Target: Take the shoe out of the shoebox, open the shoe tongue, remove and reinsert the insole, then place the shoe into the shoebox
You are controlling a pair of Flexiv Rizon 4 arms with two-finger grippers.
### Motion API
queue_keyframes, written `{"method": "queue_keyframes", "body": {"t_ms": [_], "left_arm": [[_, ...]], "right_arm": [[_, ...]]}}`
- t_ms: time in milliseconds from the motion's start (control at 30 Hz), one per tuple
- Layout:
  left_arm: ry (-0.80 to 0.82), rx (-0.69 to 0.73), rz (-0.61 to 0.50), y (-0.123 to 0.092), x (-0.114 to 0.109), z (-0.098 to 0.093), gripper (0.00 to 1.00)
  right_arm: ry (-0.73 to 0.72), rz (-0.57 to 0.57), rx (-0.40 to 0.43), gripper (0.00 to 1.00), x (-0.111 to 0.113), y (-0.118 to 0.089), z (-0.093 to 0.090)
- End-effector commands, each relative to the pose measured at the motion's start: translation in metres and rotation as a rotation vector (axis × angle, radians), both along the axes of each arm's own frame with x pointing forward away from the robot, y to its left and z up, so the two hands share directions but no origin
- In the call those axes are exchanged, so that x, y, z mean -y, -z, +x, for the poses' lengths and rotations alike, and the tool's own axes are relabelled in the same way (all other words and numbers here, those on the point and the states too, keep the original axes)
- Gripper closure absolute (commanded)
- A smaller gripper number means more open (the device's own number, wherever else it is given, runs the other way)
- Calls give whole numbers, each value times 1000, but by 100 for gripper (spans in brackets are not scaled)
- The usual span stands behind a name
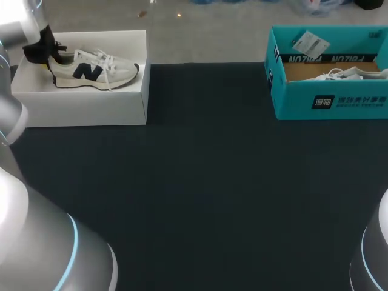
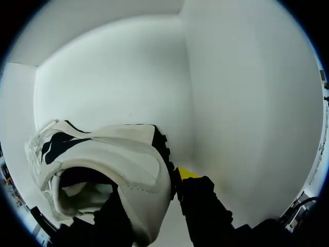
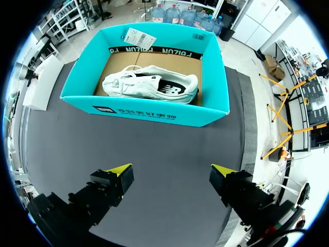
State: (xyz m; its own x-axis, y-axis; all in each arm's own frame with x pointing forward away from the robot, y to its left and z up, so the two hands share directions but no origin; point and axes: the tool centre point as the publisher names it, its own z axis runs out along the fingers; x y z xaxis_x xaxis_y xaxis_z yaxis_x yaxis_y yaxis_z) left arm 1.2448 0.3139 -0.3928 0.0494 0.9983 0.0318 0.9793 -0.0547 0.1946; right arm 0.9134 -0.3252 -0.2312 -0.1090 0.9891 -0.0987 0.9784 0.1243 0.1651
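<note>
Left claw (image 2: 154,183) clamped on the sneaker's (image 1: 94,70) heel, inside the white shoebox (image 1: 85,109).
I see 1 finger inside the padded heel collar and 1 outside, pinching the cream sneaker with its dark side logo and chunky sole against smooth matte walls. My right claw (image 3: 172,172) hangs spread wide over the dark table (image 1: 200,194), facing a teal shoebox (image 3: 149,110) with a brown cardboard floor, where 1 white laced trainer (image 3: 151,85) lies.
</note>
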Motion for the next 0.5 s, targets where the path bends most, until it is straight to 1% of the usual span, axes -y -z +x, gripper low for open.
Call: {"method": "queue_keyframes", "body": {"t_ms": [33,500], "left_arm": [[-12,-382,11,-6,-2,8,100],[-44,-379,14,-47,1,10,100]], "right_arm": [[0,0,1,0,0,0,0],[0,0,1,0,0,0,0]]}}
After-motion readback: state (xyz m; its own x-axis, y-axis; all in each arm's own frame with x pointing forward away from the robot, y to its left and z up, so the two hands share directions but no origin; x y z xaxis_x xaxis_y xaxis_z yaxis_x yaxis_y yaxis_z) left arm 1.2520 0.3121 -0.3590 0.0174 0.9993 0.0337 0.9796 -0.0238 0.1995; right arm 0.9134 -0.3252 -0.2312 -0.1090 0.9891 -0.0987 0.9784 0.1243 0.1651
